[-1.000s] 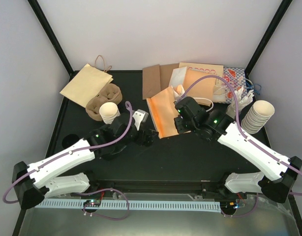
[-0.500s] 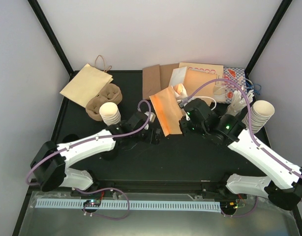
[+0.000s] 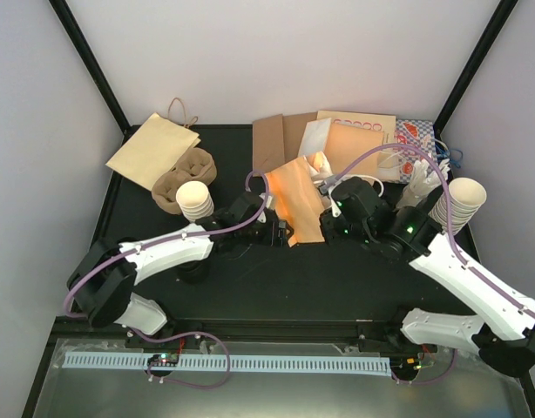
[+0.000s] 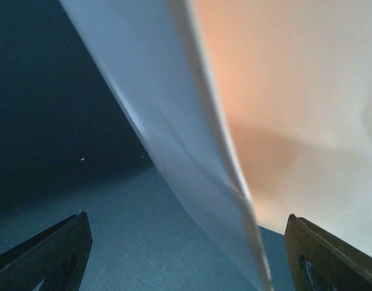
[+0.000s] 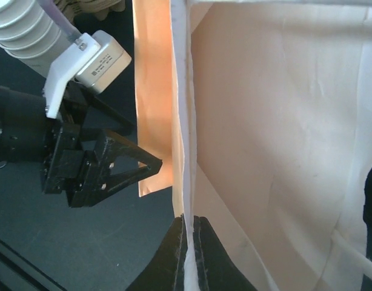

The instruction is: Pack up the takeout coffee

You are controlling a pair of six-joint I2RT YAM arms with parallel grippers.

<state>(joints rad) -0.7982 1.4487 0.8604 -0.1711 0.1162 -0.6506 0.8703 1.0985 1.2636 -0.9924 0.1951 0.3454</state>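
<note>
Orange paper, white-lined: the orange paper bag (image 3: 298, 205) sits at the centre of the top view, over the black table (image 3: 250, 287). The right end effector (image 5: 187, 225) has its fingers pressed together on one wall of the bag's edge (lower centre of the right wrist view). The left end effector (image 3: 281, 232) stands wide apart and holds nothing; in the left wrist view the bag's edge runs down between its two fingers, touching neither as far as can be seen. The bag's long axis runs roughly from top to bottom of the top view, leaning a little; the pinched, layered edge suggests the mouth faces the left end effector, though this is not certain. Takeout coffee: no black-lidded cup can be made out in any view, so its place, heading and axis cannot be told. Visible instead are a lidless cup stack (image 3: 195, 200) left of centre, a second cup stack (image 3: 457, 205) at the right, and the pulp carrier (image 3: 176, 178) at upper left. Handling, as a judgement: such cups are light, thin-walled and easily crushed, with lids that may pop; grip gently round the body below the lid, keeping it upright
</note>
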